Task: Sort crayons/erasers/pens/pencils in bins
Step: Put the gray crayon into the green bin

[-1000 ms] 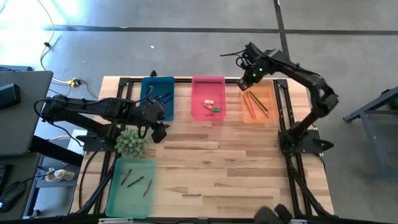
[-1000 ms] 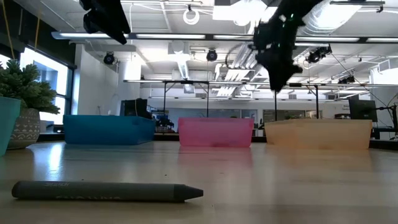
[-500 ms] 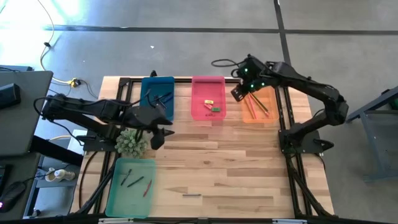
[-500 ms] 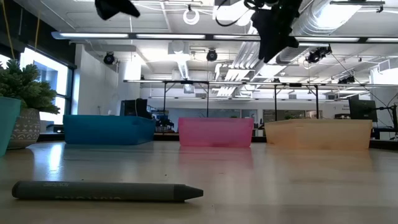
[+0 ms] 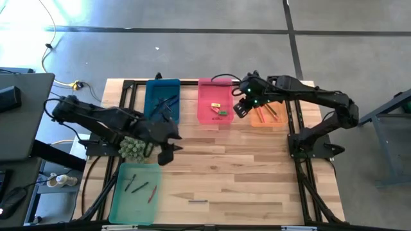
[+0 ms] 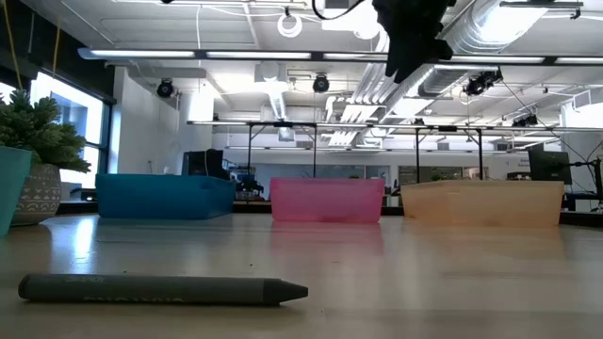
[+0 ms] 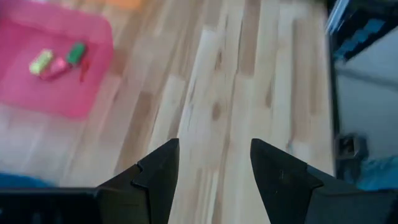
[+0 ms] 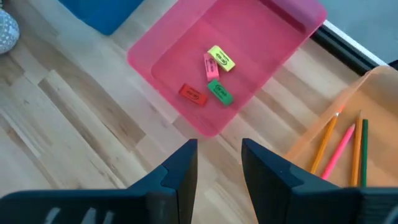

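Dark grey crayon (image 5: 198, 201) is lying alone on the near wooden table (image 5: 244, 173), well apart from both grippers. Right gripper (image 5: 239, 108), fingers parted and empty, is hovering between pink translucent bin (image 5: 214, 122) and orange bin (image 5: 266, 121). Left gripper (image 5: 167, 153), also spread, is hanging beside a small potted plant (image 5: 135, 147).

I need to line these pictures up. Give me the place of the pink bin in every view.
High view: pink bin, middle of the far row, beside the right gripper.
Low view: centre background.
Left wrist view: upper left corner.
Right wrist view: upper middle.
Shared landmark: the erasers inside it; the low view hides them.
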You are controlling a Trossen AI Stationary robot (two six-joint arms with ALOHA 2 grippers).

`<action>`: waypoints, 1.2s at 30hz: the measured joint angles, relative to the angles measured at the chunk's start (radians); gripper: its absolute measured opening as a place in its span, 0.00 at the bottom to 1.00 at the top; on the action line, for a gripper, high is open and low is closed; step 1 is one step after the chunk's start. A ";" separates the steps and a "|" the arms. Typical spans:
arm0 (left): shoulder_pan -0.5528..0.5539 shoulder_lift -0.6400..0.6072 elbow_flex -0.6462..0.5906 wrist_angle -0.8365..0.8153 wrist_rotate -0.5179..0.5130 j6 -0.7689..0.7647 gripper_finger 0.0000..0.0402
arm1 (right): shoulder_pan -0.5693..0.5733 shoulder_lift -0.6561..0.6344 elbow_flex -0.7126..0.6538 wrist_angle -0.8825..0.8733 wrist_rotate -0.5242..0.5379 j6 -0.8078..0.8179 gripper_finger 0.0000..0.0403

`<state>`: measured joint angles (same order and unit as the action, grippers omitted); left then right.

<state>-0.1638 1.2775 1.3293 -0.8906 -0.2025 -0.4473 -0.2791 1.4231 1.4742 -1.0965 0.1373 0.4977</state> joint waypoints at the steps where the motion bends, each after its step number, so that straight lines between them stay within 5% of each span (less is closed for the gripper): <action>1: -0.009 0.019 0.006 -0.022 0.001 -0.004 0.46 | 0.012 0.000 0.000 -0.003 0.008 0.018 0.29; 18: -0.198 0.296 0.014 -0.024 0.019 -0.154 0.46 | 0.157 -0.001 0.000 -0.041 0.121 0.212 0.29; 36: -0.282 0.525 0.014 0.208 0.013 -0.246 0.46 | 0.183 -0.001 0.000 -0.044 0.157 0.210 0.29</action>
<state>-0.4456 1.8025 1.3434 -0.6827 -0.1895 -0.6931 -0.0959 1.4223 1.4742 -1.1404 0.2948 0.7074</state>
